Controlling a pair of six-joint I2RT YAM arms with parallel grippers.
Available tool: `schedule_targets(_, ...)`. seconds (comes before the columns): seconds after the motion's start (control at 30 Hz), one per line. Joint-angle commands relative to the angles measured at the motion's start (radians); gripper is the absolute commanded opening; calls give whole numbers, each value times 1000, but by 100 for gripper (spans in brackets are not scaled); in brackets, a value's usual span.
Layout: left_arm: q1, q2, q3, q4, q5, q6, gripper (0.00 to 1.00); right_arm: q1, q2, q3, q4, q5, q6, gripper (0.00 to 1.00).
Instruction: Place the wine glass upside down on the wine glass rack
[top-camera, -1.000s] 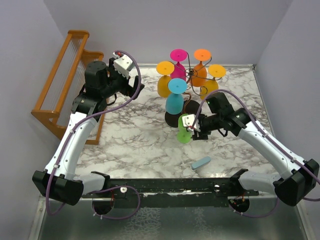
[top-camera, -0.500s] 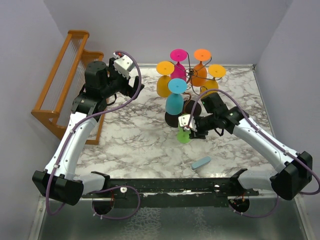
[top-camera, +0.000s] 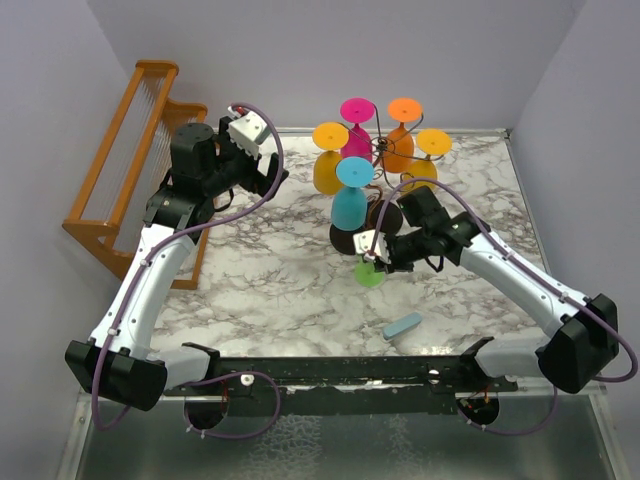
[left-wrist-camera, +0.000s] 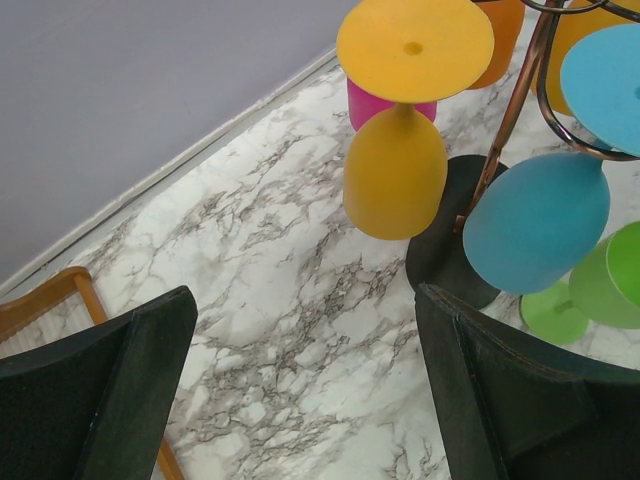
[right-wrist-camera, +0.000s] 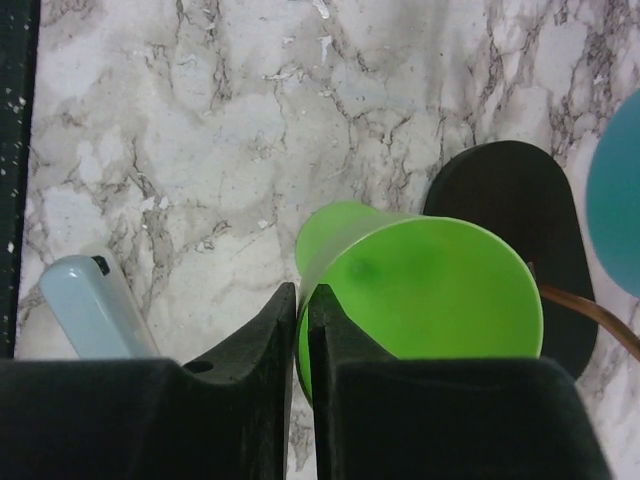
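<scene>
Looking down from above, the right claw pinches a green wine glass mid-frame, just below the wire rack. Left wrist view: left claw spread wide; the glass sits cut off at the right edge. Right wrist view: fingers pressed together, stem hidden.

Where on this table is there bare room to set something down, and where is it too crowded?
Bare marble runs between the left arm and the wine glass rack base, forward to the near edge, left of the pale blue object. Crowded: around the rack's hanging glasses, where the right hand sits at the green wine glass.
</scene>
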Motion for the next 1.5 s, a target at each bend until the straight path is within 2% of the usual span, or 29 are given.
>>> schedule_targets(0.0,6,-16,-4,33,-8,9,93,5,15,33,-50,-100,-12,5)
schedule_targets(0.07,6,-16,-4,41,-8,10,93,6,24,51,-72,-188,-28,1)
schedule_targets(0.37,12,-15,-41,44,-54,35,94,7,102,225,-194,-582,-131,1)
schedule_targets(0.53,13,-16,-55,45,-75,23,93,7,104,316,-202,-709,-128,1)
schedule_targets(0.63,16,-19,-59,49,-78,20,93,7,66,333,-135,-747,-78,1)
schedule_targets(0.73,18,-15,-57,51,-84,23,93,7,16,317,-58,-745,-24,1)
schedule_targets(0.87,18,-10,-54,57,-68,10,93,7,3,361,-64,-730,3,1)
schedule_targets(1.0,18,-10,-45,56,-39,-19,93,7,-33,395,-20,-703,97,1)
schedule_targets(1.23,19,-8,9,50,40,-126,93,7,-102,468,84,-584,279,1)
schedule_targets(1.47,19,-2,90,60,62,-226,89,7,-150,527,130,-433,355,1)
